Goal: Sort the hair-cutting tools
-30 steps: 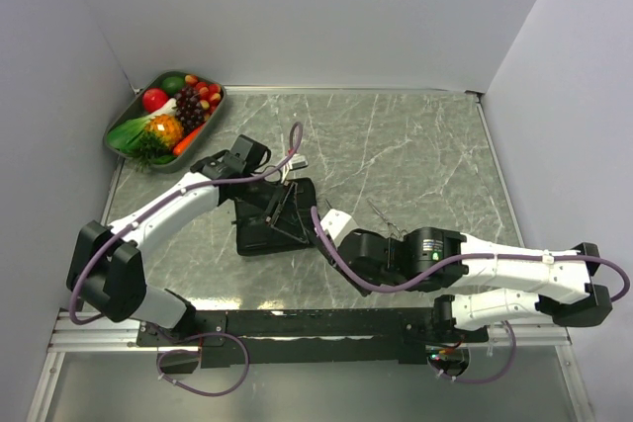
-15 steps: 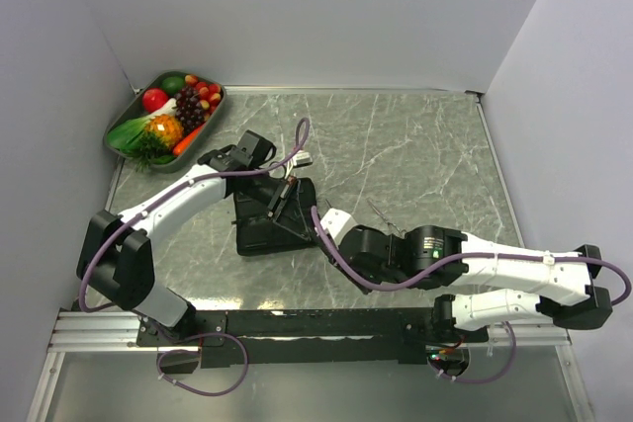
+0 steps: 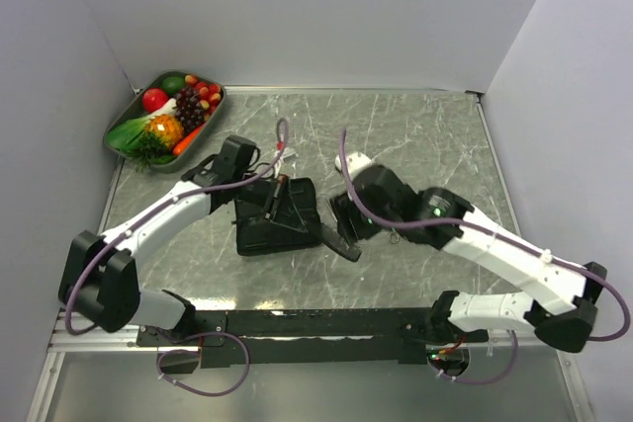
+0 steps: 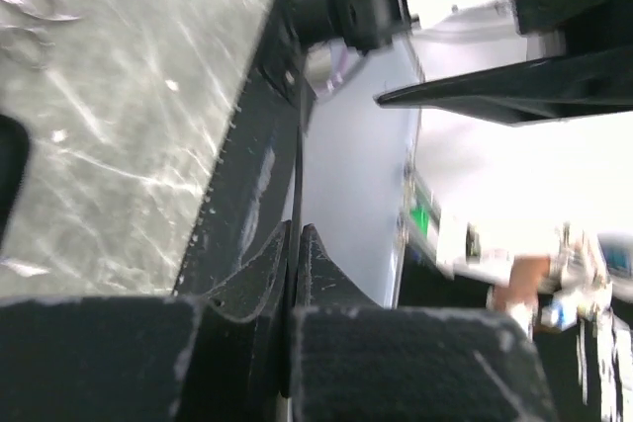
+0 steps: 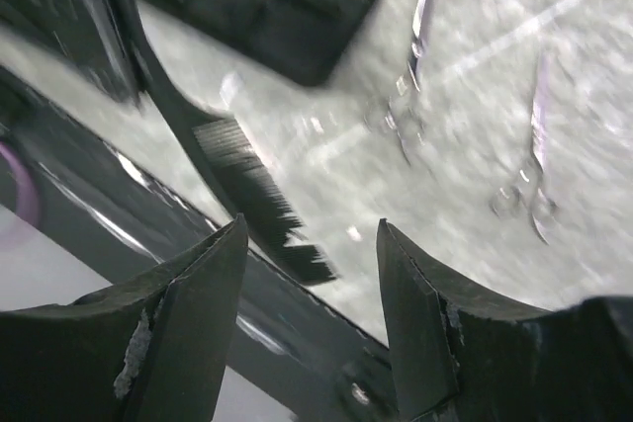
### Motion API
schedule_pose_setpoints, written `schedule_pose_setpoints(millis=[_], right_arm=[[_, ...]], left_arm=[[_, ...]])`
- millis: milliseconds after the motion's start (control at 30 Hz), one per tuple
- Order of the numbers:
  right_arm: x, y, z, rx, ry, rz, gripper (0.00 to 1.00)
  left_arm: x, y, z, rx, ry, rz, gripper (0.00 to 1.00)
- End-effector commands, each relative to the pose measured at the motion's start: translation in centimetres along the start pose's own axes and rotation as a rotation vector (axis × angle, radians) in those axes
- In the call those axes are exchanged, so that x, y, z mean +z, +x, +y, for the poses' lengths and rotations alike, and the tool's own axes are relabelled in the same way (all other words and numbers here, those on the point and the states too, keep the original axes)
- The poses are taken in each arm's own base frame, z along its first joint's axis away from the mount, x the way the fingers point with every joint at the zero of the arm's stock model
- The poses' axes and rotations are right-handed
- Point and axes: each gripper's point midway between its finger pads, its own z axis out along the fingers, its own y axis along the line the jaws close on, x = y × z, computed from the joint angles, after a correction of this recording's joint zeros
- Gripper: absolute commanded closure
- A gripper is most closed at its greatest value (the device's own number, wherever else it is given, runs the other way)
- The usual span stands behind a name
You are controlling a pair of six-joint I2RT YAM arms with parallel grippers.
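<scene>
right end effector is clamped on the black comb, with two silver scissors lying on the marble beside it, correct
Not quite. The right wrist view shows the right end effector open with nothing between its fingers; the black comb is held in the left end effector. The two silver scissors do lie on the marble beside it.

The left arm (image 3: 163, 212) stretches forward and inward, left end effector (image 4: 295, 229) clamped tight. The right arm (image 3: 495, 249) bends inward, right end effector (image 5: 312, 229) angled down with jaws apart.
</scene>
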Motion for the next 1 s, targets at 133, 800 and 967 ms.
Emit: schedule_pose_setpoints(millis=[133, 800, 967], right_arm=[[3.8, -9.8, 1.1, 0.339, -0.266, -0.205, 0.37], [7.4, -10.2, -2.1, 0.713, -0.966, -0.378, 0.39], [7.4, -10.1, -1.1, 0.764, -1.086, -0.357, 0.42]], left_arm=[[-5.0, -2.3, 1.4, 0.054, -0.030, -0.292, 0.99], [-10.4, -1.7, 2.9, 0.047, 0.009, -0.581, 0.99], [-10.4, -1.8, 3.0, 0.041, 0.011, -0.595, 0.99]])
